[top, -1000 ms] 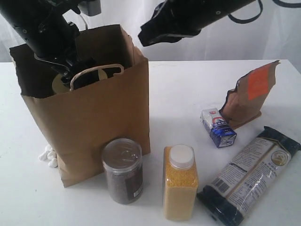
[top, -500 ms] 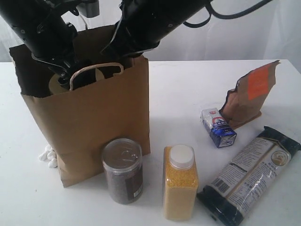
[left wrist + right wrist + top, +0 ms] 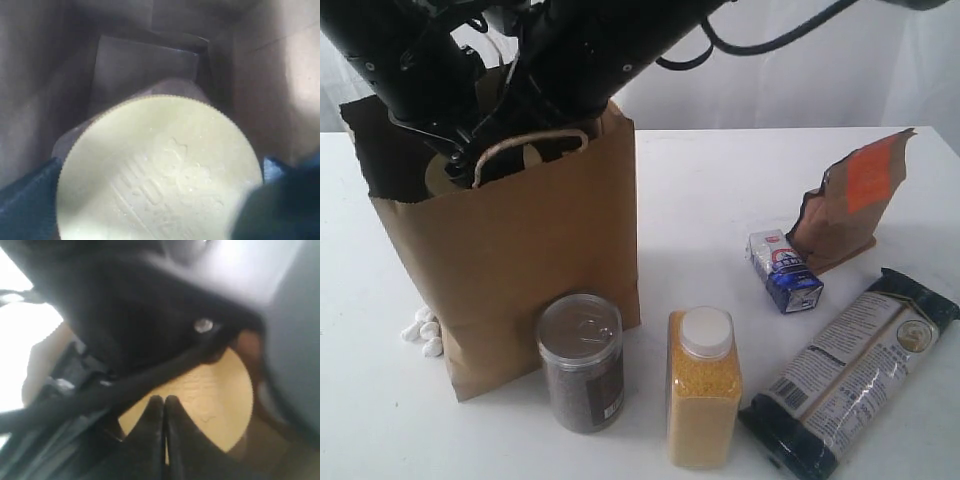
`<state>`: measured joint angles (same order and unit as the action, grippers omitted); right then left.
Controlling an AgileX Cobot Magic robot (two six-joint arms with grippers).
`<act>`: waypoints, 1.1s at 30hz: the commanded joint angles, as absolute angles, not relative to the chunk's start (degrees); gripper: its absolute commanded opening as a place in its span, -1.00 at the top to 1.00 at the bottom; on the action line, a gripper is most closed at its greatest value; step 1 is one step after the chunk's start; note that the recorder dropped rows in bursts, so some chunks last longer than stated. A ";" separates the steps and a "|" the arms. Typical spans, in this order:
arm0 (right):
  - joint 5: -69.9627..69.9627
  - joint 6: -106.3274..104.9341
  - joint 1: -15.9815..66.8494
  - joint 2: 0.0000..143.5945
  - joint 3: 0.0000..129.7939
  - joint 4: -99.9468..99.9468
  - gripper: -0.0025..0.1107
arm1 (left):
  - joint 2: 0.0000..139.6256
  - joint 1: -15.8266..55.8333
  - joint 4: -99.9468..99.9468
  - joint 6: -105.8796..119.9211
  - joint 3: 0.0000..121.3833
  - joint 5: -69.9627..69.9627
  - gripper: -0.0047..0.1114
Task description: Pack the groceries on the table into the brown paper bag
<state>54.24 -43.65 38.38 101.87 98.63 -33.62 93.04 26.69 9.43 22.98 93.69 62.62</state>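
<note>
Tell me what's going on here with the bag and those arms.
The left gripper is down inside the brown paper bag with its jaws either side of the clear olive-lidded jar; whether it grips I cannot tell. The right gripper, shut, hovers over the jar's lid at the bag's mouth. The silver pull-tab can, yellow-grain bottle, blue-white carton, orange-labelled pouch and dark-blue packet wait on the table.

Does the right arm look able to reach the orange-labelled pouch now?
Likely yes: the pouch stands unobstructed; the right gripper, jaws shut, is at the mouth of the bag and must swing back.
</note>
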 commanded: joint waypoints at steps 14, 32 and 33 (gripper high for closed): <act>62.43 -40.64 39.52 112.56 107.90 -36.54 0.96 | 91.93 26.98 9.89 22.76 93.75 63.48 -0.89; 66.12 -40.23 39.52 113.22 107.90 -36.37 0.96 | 91.93 26.98 10.24 22.76 93.75 63.80 -0.89; 65.85 -40.23 39.52 112.28 107.90 -36.37 0.96 | 91.93 26.98 10.36 22.76 93.75 63.80 -0.89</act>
